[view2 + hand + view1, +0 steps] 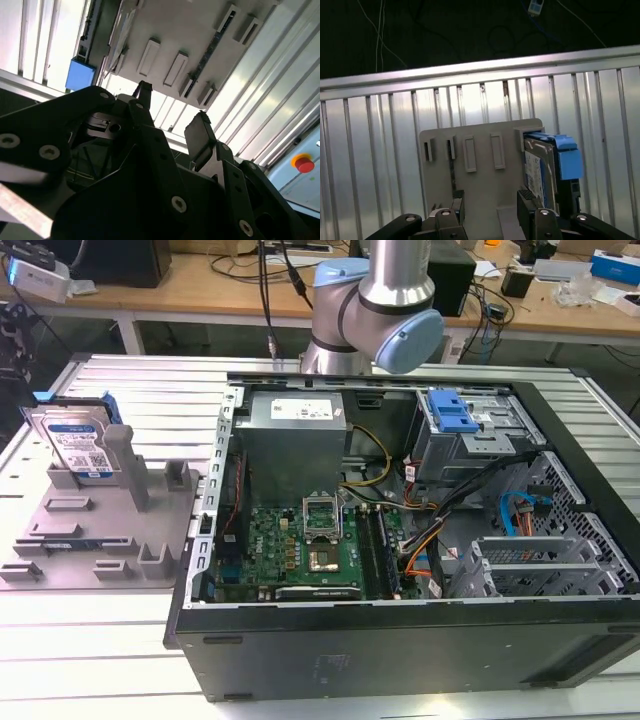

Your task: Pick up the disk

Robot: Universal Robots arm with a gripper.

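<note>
The disk [75, 445] stands upright on edge in the grey holder [100, 530] at the exterior view's left, its white-and-blue label facing out and blue rails on its sides. In the first wrist view the disk [542, 167] sits at one side of the holder [480, 182]. My gripper [490, 210] is above the holder, open, with nothing between its fingers. One fingertip [526, 202] is close to the disk's edge. In the second wrist view the gripper [172, 117] hangs open over the holder [190, 30], and the disk's blue rail [80, 75] shows off to one side.
An open computer case [400, 640] fills the middle and the exterior view's right, with a blue-latched drive cage [450, 415] inside. The arm [375, 300] rises behind it. Everything rests on a slatted metal table [130, 380]. Cluttered wooden benches run along the back.
</note>
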